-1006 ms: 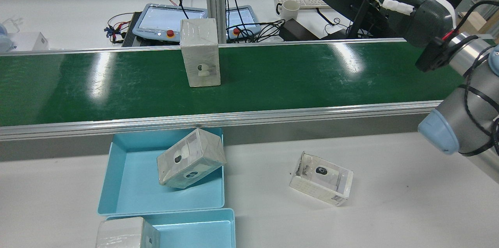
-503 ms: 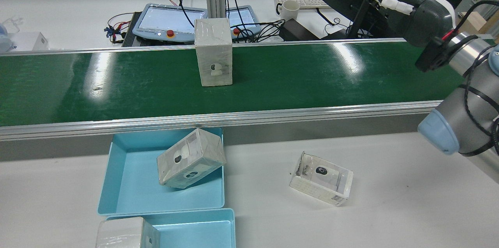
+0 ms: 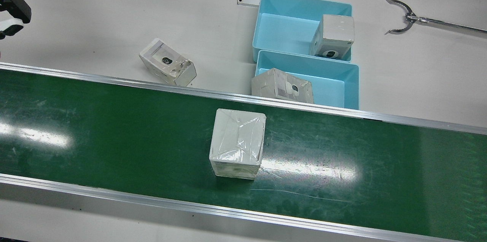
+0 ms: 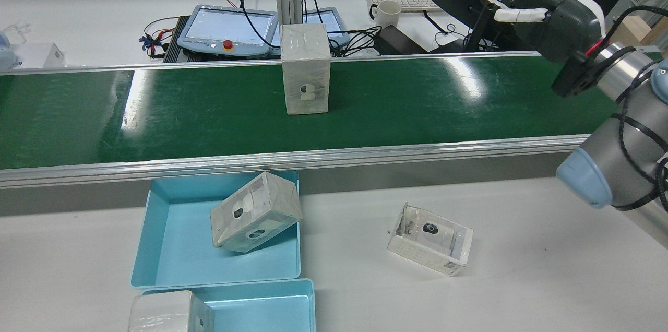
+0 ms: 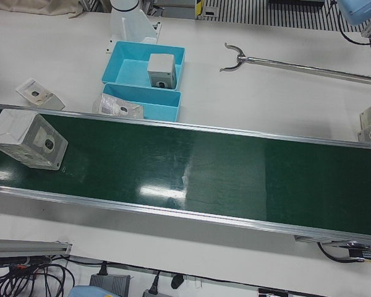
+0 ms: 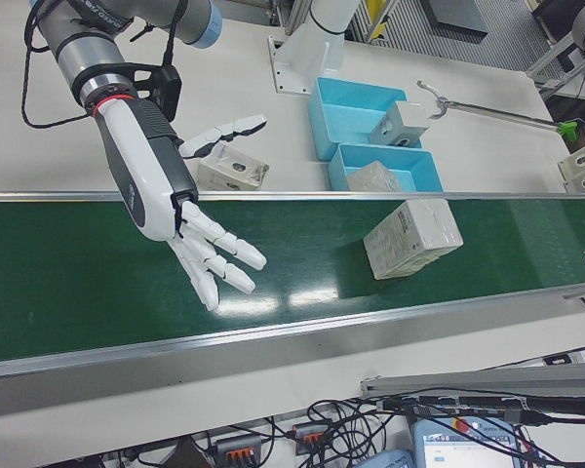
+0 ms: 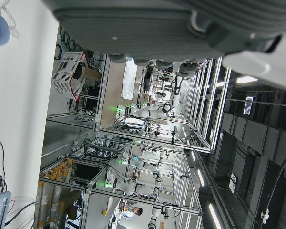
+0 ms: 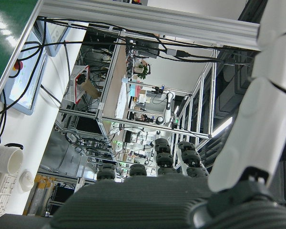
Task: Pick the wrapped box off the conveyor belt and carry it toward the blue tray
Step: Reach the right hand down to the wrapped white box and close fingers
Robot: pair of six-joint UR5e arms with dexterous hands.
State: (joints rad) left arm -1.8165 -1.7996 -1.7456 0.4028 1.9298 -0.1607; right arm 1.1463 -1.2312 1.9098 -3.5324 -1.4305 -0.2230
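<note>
The right hand (image 6: 210,255) hung over the belt (image 6: 68,283) with its fingers (image 6: 236,276) spread wide apart, holding nothing. The box (image 6: 412,237) stood upright on the belt well apart from that hand, on its left-arm side, with the trays (image 6: 390,168) just beyond the belt's rail. The left hand (image 7: 181,24) showed only in its own view, and it was spread open.

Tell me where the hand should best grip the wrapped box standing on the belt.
Probably across the two broad side faces of the wrapped box, coming from above: it stands upright and alone on the green conveyor belt, top unobstructed. The right hand is open, apart from it.
</note>
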